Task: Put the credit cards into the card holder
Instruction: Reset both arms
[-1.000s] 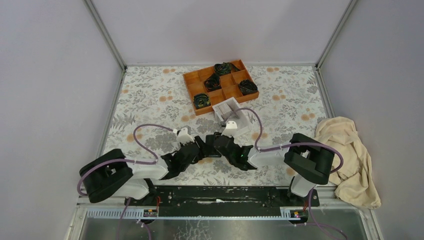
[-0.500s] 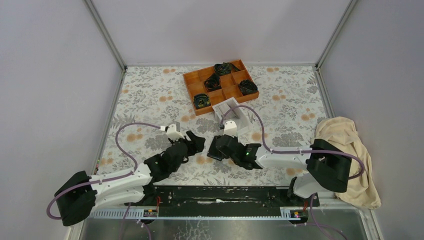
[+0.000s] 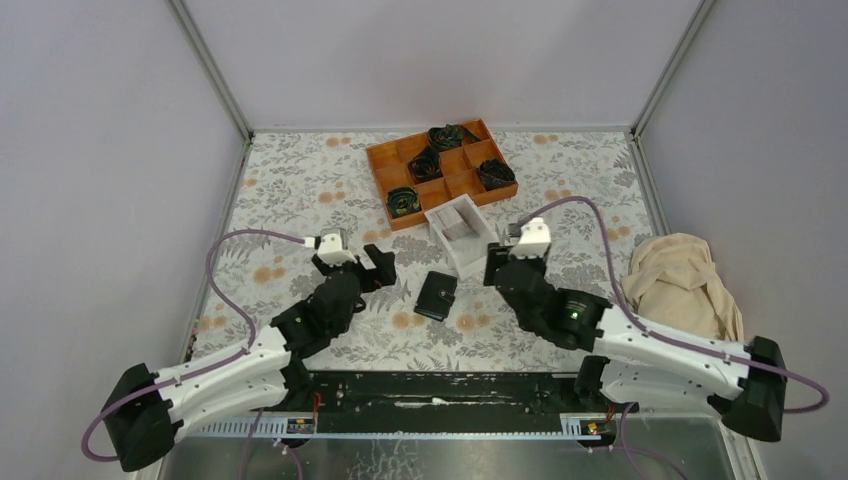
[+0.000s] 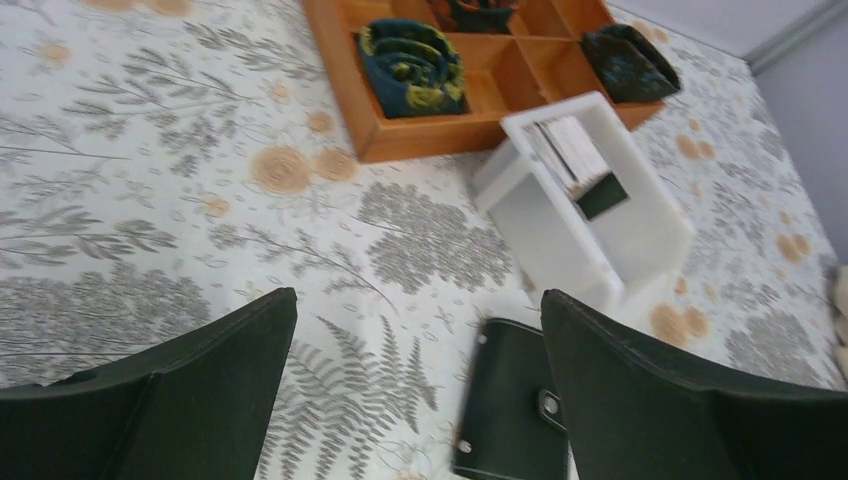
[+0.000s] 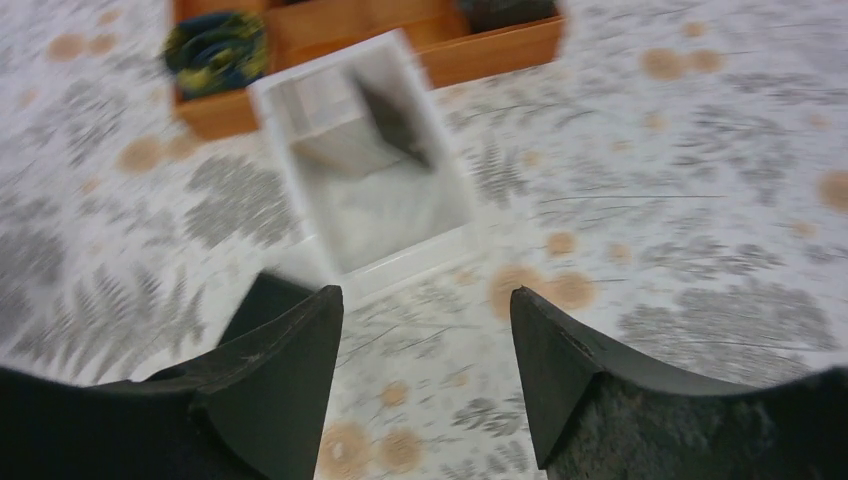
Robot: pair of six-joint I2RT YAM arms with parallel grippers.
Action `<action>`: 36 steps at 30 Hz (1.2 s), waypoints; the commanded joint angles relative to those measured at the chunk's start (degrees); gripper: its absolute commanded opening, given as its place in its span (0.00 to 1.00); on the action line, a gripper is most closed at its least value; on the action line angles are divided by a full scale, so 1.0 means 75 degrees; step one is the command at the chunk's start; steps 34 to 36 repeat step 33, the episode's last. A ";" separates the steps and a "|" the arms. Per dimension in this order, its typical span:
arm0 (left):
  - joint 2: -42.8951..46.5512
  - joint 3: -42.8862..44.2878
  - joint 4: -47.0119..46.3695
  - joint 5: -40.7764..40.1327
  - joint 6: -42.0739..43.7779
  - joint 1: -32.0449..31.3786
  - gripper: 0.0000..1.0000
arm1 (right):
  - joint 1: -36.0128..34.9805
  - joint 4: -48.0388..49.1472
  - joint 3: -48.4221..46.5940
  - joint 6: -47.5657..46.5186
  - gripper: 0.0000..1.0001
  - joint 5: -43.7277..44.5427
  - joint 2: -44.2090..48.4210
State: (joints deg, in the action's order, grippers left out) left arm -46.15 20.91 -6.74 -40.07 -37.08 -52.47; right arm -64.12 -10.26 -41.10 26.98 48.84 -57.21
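Observation:
The black card holder [image 3: 436, 296] lies closed on the table, snap clasp up, between my two grippers. It also shows in the left wrist view [image 4: 510, 410], just inside my right finger, and as a dark corner in the right wrist view [image 5: 262, 290]. The pale credit cards [image 4: 568, 148] stand stacked in the white box [image 3: 460, 232], seen blurred in the right wrist view [image 5: 322, 135]. My left gripper [image 3: 355, 268] is open and empty, left of the holder [image 4: 420, 380]. My right gripper [image 3: 512, 270] is open and empty, right of the holder and near the box [image 5: 425, 330].
An orange compartment tray [image 3: 441, 172] with dark rolled items stands behind the white box. A small dark item [image 4: 600, 195] lies in the box beside the cards. A beige cloth [image 3: 690, 290] is heaped at the right edge. Grey walls enclose the table.
Both grippers were close together over the card holder; they have drawn apart, left arm to the left and right arm to the right, leaving the holder lying free on the table.

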 commanded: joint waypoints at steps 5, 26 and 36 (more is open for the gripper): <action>-0.0094 0.0034 -0.0523 0.0165 0.0773 0.1498 1.00 | 0.2254 -0.0714 0.0492 -0.0892 0.75 0.1052 0.1796; 0.0521 -0.1128 -0.2651 -0.0566 0.2746 0.2252 1.00 | 0.4025 -0.1507 -0.0167 0.0572 1.00 0.0671 0.0798; 0.0431 -0.1289 -0.3170 -0.0660 0.3353 0.2313 1.00 | 0.4013 -0.2009 -0.0430 0.0821 0.99 0.0608 0.0540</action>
